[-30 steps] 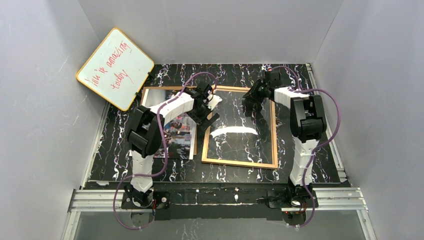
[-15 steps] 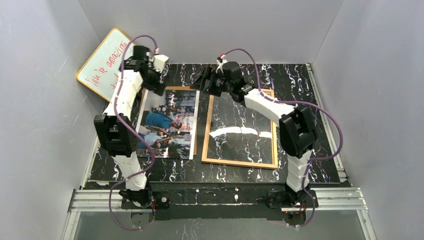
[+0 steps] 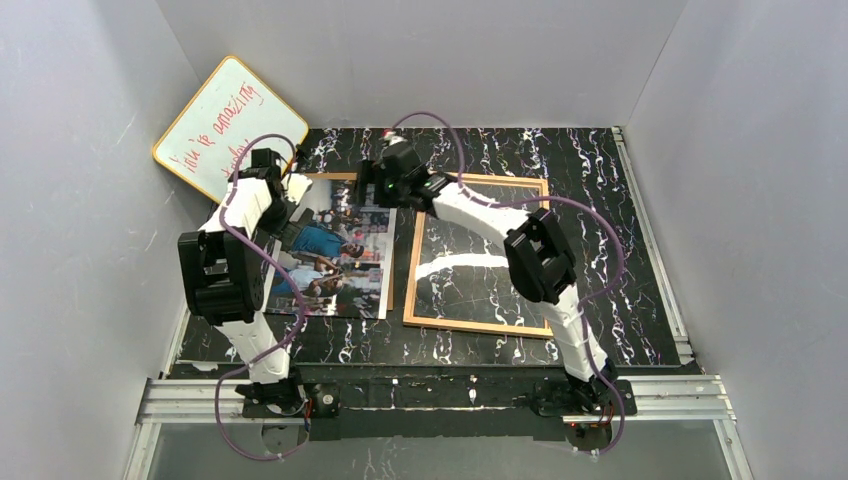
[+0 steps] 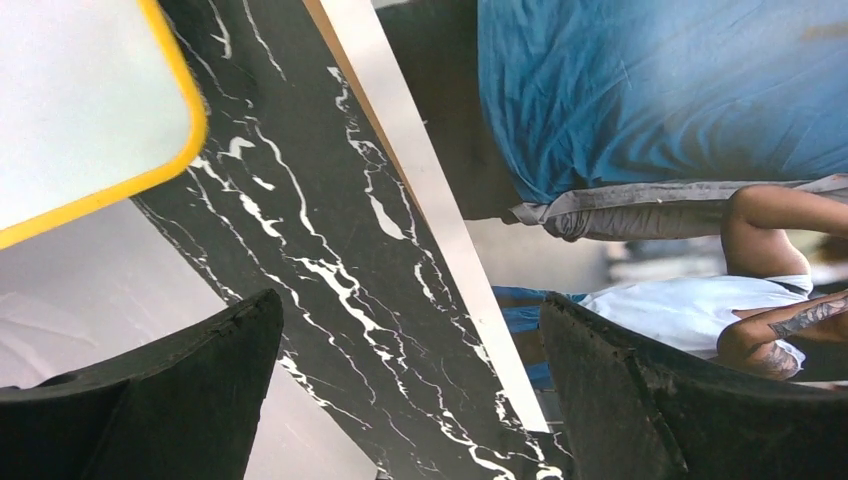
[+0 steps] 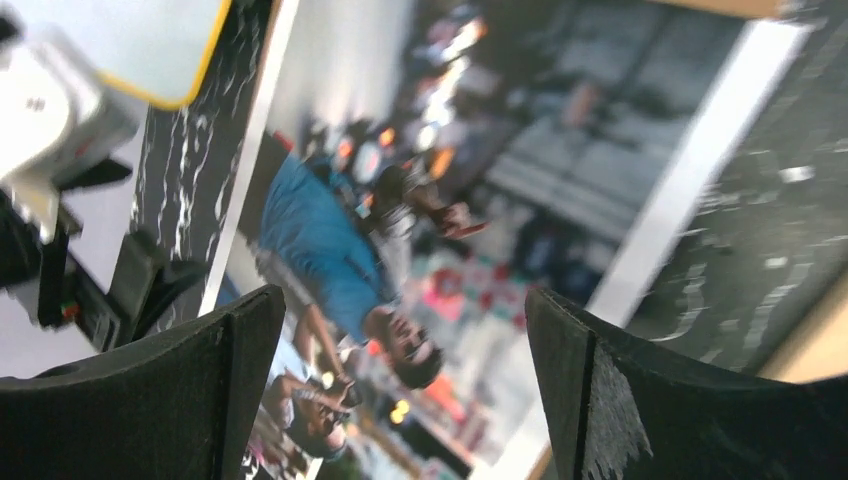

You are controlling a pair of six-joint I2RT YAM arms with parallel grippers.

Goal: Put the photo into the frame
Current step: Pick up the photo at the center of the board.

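My left pincer [image 4: 410, 305] gapes wide and empty across the left edge of the photo [image 3: 335, 255]. One finger is above the print and the other above the dark marble table [image 4: 300, 250], with the whiteboard [image 4: 80, 100] just beyond. My right pincer [image 5: 400, 300] is also spread wide, holding nothing, above the photo's far end, and the frame [image 3: 478, 325] lies flat just to its right.

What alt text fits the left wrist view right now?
The left gripper hangs open, straddling the white border of the photo above the black marbled table. The print shows a blue shirt and a tattooed arm. A corner of the yellow-rimmed whiteboard fills the top left.
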